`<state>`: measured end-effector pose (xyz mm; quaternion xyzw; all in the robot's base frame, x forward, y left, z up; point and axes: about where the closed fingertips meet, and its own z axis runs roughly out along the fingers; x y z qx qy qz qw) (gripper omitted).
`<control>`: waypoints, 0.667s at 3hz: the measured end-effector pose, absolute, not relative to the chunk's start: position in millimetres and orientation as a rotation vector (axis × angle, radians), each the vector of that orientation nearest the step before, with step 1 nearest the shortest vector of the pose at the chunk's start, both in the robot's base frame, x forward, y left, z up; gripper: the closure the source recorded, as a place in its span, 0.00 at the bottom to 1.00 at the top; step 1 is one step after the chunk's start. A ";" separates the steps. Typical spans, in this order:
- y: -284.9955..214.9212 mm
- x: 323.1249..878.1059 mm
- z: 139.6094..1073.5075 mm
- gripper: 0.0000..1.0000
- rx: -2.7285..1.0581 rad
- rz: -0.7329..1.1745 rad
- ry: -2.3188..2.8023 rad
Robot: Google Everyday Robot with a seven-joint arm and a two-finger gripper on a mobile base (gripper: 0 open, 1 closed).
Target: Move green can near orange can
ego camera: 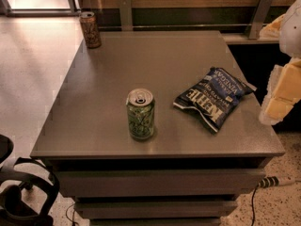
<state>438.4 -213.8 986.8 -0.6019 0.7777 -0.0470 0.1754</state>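
The green can (140, 114) stands upright near the front middle of the grey table (108, 79); it has a green and white label and a silver top with a pull tab. The orange can (90, 29), with a dark orange-brown label, stands upright at the table's far left corner. The two cans are far apart. My gripper (278, 100) shows as white and pale yellow parts at the right edge of the view, beyond the table's right side and well right of the green can. It holds nothing that I can see.
A dark blue chip bag (214, 97) lies flat on the table, right of the green can. A black chair (23, 192) stands on the floor at the lower left. A cable (275, 181) runs along the floor at the lower right. A wall ledge lies behind the table.
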 end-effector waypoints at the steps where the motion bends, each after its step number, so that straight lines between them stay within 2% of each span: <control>1: -213.5 438.4 987.7 0.00 -1.703 -0.132 2.199; 2: -210.6 439.4 985.5 0.00 -1.684 -0.057 2.159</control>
